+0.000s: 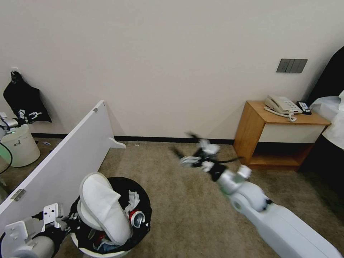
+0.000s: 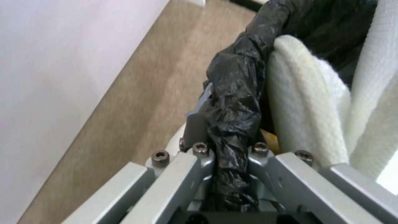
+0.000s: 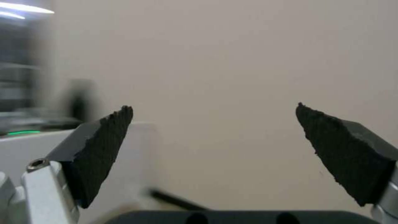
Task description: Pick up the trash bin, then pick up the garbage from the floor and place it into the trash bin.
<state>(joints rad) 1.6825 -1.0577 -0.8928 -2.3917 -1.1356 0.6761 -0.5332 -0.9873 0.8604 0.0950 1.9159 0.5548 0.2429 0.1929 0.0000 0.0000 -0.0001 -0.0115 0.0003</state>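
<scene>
The trash bin [image 1: 143,209], white with a black liner, sits at the lower left of the head view, held off to my left side. My left gripper [image 1: 71,219] is shut on its lined rim [image 2: 236,102]. Inside the bin lie two white slippers [image 1: 104,204], a crushed red can [image 1: 137,218] and a white tissue [image 1: 133,197]. The slippers [image 2: 307,109] press against the liner right by the fingers. My right gripper [image 1: 184,146] hangs open and empty above the carpet in mid-room, blurred. Its dark pads [image 3: 104,146] stand far apart, facing the wall.
A white panel [image 1: 68,154] leans across the floor on my left. An unlined white bucket [image 1: 21,145] and a black bag [image 1: 25,98] stand by the far-left wall. A wooden side table [image 1: 276,138] with a phone [image 1: 283,105] stands at the right wall. Open carpet [image 1: 179,208] lies ahead.
</scene>
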